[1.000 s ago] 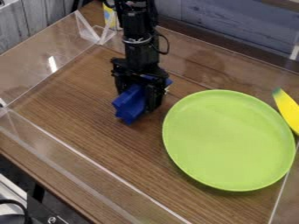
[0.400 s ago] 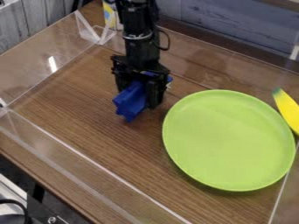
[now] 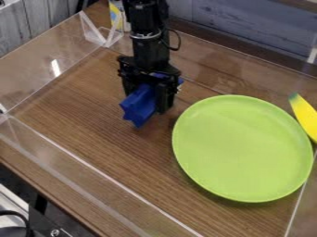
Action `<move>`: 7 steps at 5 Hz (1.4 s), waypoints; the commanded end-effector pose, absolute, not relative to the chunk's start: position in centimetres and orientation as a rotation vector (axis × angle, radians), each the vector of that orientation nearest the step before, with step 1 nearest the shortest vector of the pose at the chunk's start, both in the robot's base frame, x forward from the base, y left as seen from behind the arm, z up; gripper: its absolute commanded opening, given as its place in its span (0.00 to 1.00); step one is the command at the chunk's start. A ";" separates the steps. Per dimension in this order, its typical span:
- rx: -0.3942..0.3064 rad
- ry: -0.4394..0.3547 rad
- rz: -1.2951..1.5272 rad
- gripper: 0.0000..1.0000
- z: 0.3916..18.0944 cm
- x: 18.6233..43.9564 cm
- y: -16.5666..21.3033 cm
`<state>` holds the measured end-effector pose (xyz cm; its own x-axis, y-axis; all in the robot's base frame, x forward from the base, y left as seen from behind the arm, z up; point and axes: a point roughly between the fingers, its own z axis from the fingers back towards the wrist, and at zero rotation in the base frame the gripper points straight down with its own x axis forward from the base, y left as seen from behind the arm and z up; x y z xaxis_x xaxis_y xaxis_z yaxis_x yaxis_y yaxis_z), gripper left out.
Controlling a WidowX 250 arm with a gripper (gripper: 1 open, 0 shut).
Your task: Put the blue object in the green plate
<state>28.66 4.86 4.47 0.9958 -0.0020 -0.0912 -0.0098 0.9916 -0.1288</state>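
The blue object (image 3: pixel 139 108) is a small royal-blue block just left of the green plate (image 3: pixel 242 146), held tilted between the fingers of my black gripper (image 3: pixel 147 94). The gripper comes straight down from the arm at the top middle and is shut on the block. The block's lower end sits at or just above the wooden table; I cannot tell if it touches. The lime-green plate lies flat at the right with nothing in it, its left rim a short way from the block.
A yellow object (image 3: pixel 305 117) lies at the right edge, beside the plate's far rim. Clear plastic walls (image 3: pixel 50 69) fence the wooden table on the left and front. A grey wall runs along the back.
The gripper and the blue block have risen very slightly and shifted a touch toward the back. The plate and the yellow object have not moved.
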 end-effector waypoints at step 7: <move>-0.150 -0.024 -0.041 0.00 9.7 29.1 1.2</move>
